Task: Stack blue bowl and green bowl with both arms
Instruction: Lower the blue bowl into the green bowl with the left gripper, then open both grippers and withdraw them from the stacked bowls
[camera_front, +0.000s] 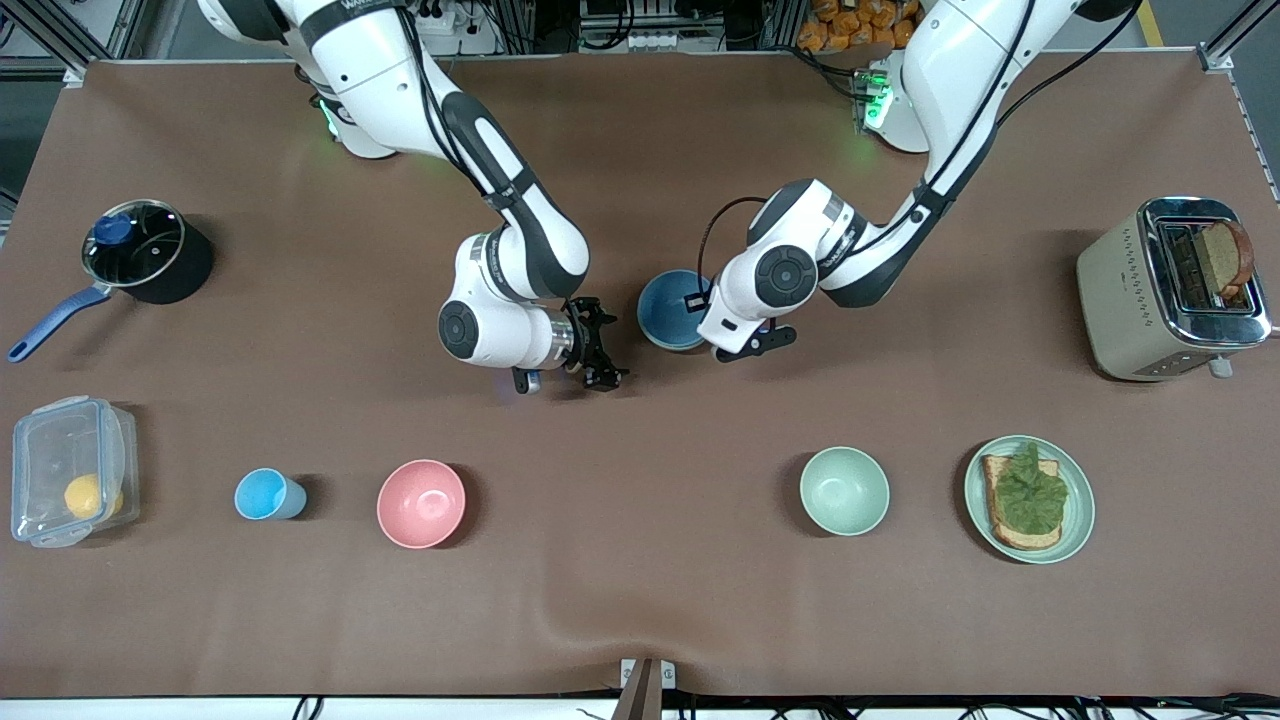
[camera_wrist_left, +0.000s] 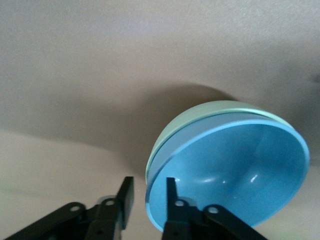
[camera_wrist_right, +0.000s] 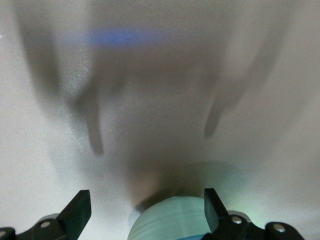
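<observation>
The blue bowl (camera_front: 668, 308) sits mid-table, nested inside a green bowl whose pale rim shows around it in the left wrist view (camera_wrist_left: 215, 107). My left gripper (camera_front: 712, 335) is at the blue bowl (camera_wrist_left: 235, 170), on the side toward the left arm's end. It is open (camera_wrist_left: 149, 187), with one finger inside the rim and one outside, and neither touches the rim. My right gripper (camera_front: 607, 350) is open and empty beside the stack, toward the right arm's end. Its view shows the green bowl's outer wall (camera_wrist_right: 175, 220) low between its spread fingers (camera_wrist_right: 147, 202).
A second green bowl (camera_front: 844, 490), a pale-green plate with toast (camera_front: 1075, 520), a pink bowl (camera_front: 421, 503), a light-blue cup (camera_front: 268, 494) and a clear box (camera_front: 40, 440) stand in a row nearer the camera. A pot (camera_front: 150, 250) and a toaster (camera_front: 1130, 300) stand at the table's ends.
</observation>
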